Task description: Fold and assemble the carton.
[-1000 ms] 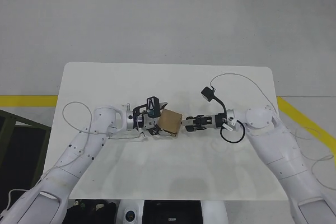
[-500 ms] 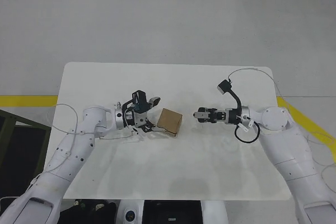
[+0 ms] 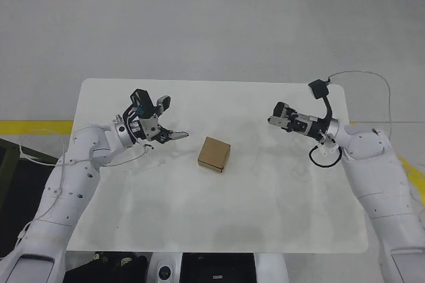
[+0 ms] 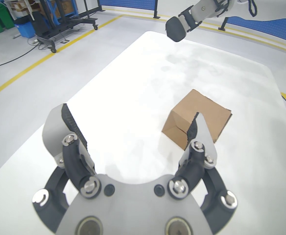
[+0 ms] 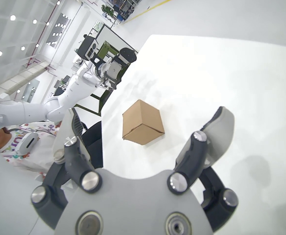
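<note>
Centrally on the surface (image 3: 269, 212) sits the closed carton (image 3: 214, 154), apart from the left end effector (image 3: 173, 118) and right end effector (image 3: 275, 116), both spread wide.

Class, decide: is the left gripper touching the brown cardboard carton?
Apart. The top view shows bare white table between the open left gripper and the brown cardboard carton.

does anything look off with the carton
Nothing serious: the carton sits closed on the table, clear of the left end effector and right end effector. Its side seam gapes slightly.
</note>
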Controlling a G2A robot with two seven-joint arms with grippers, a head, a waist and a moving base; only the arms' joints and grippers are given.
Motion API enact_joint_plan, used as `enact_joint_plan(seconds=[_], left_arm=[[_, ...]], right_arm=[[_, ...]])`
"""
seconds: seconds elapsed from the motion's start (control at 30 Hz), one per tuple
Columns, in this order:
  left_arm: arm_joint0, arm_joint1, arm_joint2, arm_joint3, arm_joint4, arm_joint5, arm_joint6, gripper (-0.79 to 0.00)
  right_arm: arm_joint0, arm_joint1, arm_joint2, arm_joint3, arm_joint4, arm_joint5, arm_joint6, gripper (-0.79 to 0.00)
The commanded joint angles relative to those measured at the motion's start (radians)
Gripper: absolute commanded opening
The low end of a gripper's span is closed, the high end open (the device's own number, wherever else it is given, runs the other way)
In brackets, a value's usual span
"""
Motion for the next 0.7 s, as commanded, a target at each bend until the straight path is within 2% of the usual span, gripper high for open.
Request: enact_joint_plan(seconds=[0.0,0.23,0.5,0.67], left_arm=[[-0.01,0.004,-0.023,0.006,-0.001,0.005,-0.014,0.0],[-0.041,0.017,-0.085,0.026,-0.046,0.016,-0.073,0.0],[-0.053,0.028,-0.133,0.016,-0.093,0.028,-0.136,0.0],[-0.049,0.03,-0.146,0.004,-0.121,0.047,-0.146,0.0]], right_arm=[[0.009,0.002,0.013,0.002,-0.073,-0.025,-0.056,0.0],[-0.005,0.015,0.079,-0.078,-0.36,-0.035,-0.263,0.0],[-0.062,0.03,0.152,-0.195,-0.616,0.068,-0.436,0.0],[-0.1,0.035,0.18,-0.252,-0.693,0.117,-0.503,0.0]])
